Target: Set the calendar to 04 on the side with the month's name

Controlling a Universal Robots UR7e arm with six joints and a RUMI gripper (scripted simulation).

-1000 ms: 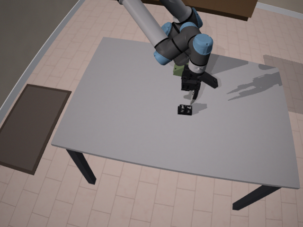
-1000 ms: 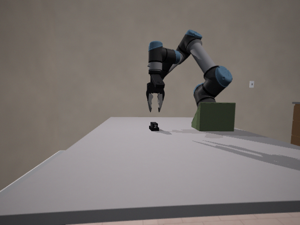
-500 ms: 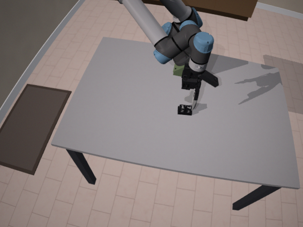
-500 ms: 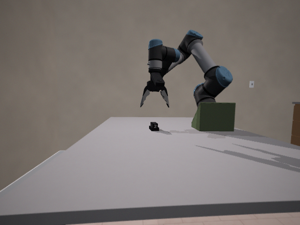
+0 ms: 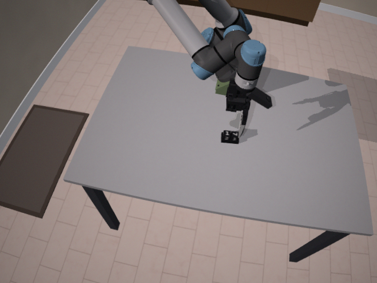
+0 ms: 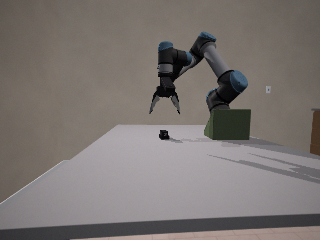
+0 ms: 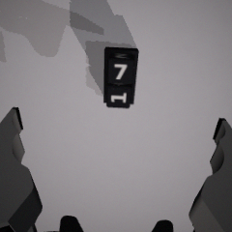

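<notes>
The black calendar (image 5: 230, 136) lies on the grey table, with two black cubes side by side in its tray. In the wrist view the calendar (image 7: 120, 77) shows a white 7 (image 7: 120, 72) and a 1 (image 7: 118, 98) on the cubes' top faces. The exterior view shows the calendar (image 6: 164, 134) end-on, with a 2 on the near side face. My gripper (image 6: 164, 113) hangs well above the calendar, open wide and empty. It also shows in the top view (image 5: 254, 118) and in the wrist view (image 7: 119, 121), with its fingers at the left and right edges, clear of the cubes.
The arm's green base block (image 6: 228, 124) stands on the table behind and to the right of the calendar. A dark brown mat (image 5: 36, 158) lies on the floor left of the table. A wooden cabinet (image 6: 315, 131) stands off the table's far side.
</notes>
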